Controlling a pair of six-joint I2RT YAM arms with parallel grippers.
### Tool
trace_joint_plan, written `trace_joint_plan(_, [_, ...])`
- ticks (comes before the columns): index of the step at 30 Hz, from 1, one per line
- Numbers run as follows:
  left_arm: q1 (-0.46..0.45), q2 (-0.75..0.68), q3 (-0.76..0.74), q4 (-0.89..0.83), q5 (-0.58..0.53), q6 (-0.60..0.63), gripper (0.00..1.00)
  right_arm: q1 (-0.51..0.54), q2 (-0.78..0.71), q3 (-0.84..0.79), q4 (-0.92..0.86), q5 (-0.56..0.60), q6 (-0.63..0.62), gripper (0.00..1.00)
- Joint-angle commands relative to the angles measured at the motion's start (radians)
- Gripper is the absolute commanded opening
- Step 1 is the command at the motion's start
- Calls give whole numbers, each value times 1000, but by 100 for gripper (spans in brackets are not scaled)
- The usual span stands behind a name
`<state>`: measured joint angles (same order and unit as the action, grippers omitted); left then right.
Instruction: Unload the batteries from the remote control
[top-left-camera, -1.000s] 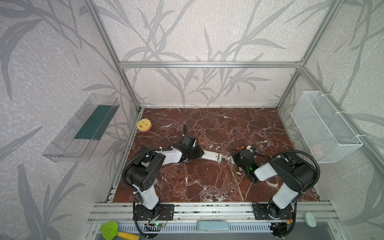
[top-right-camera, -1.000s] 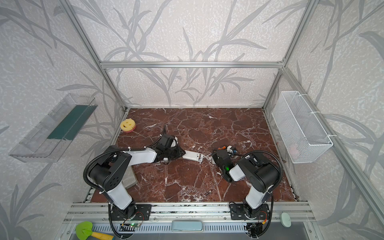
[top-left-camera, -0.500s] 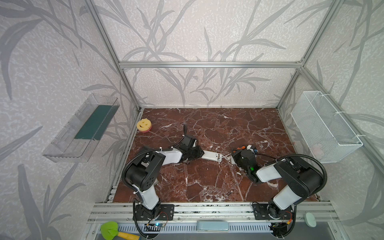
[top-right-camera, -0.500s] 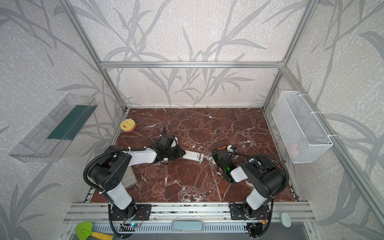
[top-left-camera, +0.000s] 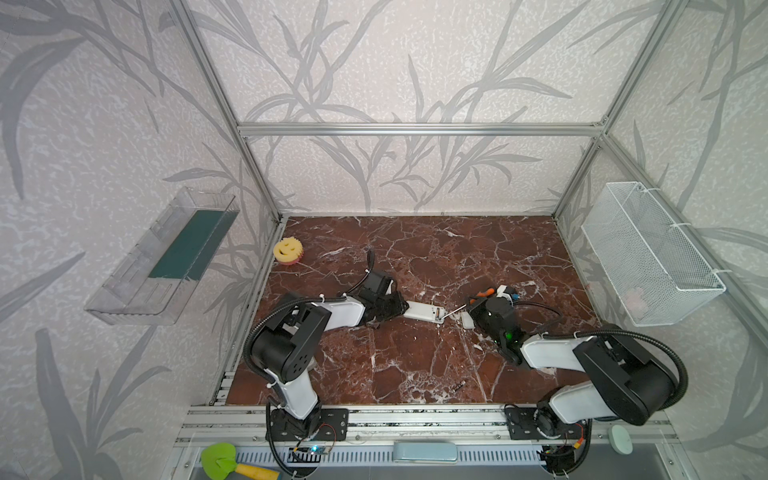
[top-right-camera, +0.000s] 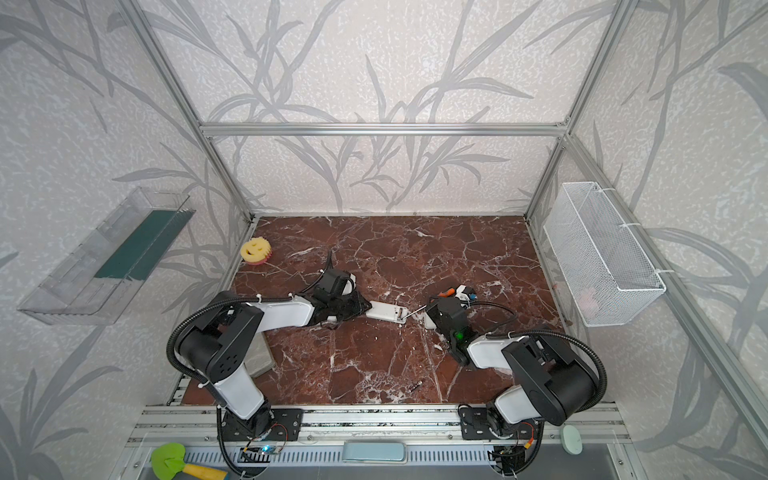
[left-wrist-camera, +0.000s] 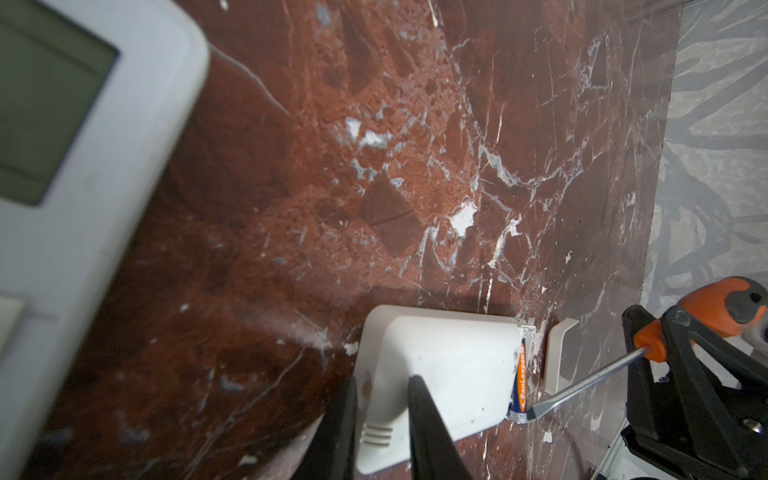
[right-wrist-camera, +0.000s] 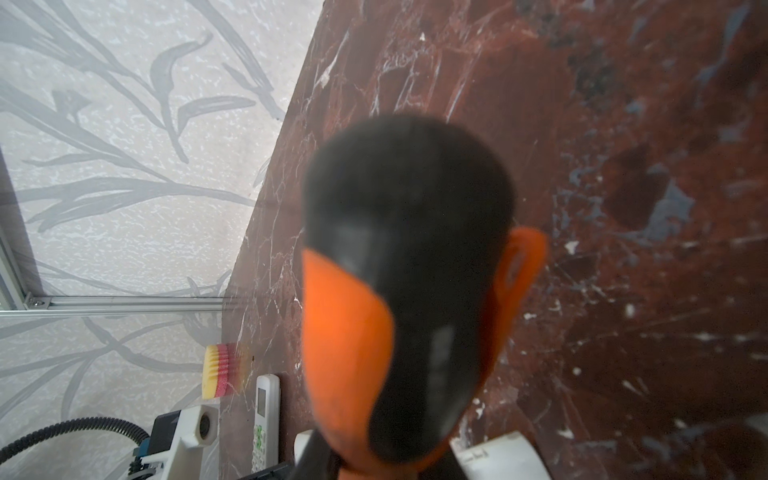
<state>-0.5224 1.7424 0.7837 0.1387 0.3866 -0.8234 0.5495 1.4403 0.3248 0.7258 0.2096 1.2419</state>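
Job only partly done. Small white plastic lid already off and lying on the red-brown marble table, just beside the open end of the long white plastic remote control. Inside that open end, one slim round battery with a blue, white and orange label, sitting in its slot and not out yet. Other end of the remote control pinched tight by the left hand. Right hand squeezed shut on the screwdriver with the orange and black handle and thin metal stem, flat tip right at one end of the battery, touching or almost touching. Near the front edge of the table, well apart from all this, a tiny dark stick with a shiny end: maybe a battery already out, but too small to tell. Left to do: pry out the battery in the slot, then any more hidden beside it. Cannot tell how many more inside.
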Motion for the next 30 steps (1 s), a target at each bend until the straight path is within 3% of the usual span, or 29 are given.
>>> trace_joint_plan(1, [-33,64,-45,-211,1,10,22,18,-72,74,-99,29,-128,0])
trace_joint_plan(8, [-32,69,-44,-209,0,9,22,91,-166,228,-323,87,-437,0])
trace_joint_plan(15, [-33,72,-37,-209,0,10,22,143,-65,437,-528,61,-671,0])
trace_joint_plan(30, [-32,72,-31,-222,0,20,22,249,115,626,-677,132,-881,0])
